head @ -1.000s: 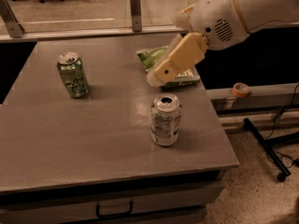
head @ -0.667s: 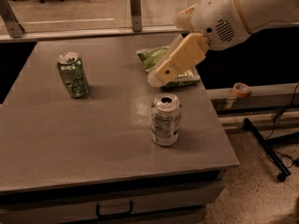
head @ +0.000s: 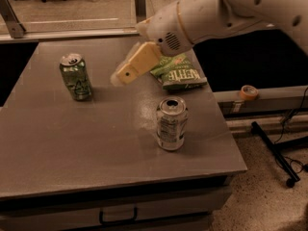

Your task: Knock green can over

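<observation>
The green can (head: pixel 75 77) stands upright on the left part of the grey table (head: pixel 86 143). It is dark green with a pale triangular emblem and a silver top. My gripper (head: pixel 120 76) hangs above the table's middle, to the right of the green can and apart from it, on the white arm that reaches in from the upper right.
A silver-white can (head: pixel 171 123) with a printed label stands upright near the table's right front. A flat green chip bag (head: pixel 179 73) lies at the back right, partly under the arm. A tape roll (head: pixel 248 92) sits on a ledge to the right. Drawer handle (head: pixel 118 215) below the table front.
The gripper has moved left, away from the chip bag and toward the green can. Both cans stand as before.
</observation>
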Controlling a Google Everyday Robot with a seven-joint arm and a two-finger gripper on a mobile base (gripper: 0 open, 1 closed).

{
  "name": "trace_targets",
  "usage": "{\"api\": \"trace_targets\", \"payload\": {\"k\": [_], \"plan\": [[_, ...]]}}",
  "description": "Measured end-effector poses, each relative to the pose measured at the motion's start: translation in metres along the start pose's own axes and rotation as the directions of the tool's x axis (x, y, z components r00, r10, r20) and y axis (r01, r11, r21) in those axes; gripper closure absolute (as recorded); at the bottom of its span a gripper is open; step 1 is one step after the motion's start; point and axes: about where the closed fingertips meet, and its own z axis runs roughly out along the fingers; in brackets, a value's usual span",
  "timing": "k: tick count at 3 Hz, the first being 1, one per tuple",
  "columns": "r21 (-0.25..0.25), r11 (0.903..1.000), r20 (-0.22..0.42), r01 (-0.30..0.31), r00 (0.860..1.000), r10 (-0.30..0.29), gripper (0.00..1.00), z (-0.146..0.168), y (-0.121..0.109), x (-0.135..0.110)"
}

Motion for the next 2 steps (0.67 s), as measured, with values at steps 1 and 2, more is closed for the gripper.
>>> {"api": "trace_targets", "payload": {"k": [1, 2], "plan": [[-0.065, 0.9978, 0.057, 0.018, 0.998, -0.014, 0.0, 0.058, -0.01, 0.0], [-0.111, 0.9928, 0.124, 0.044, 0.992, -0.03, 0.0, 0.106, -0.011, 0.0]]}}
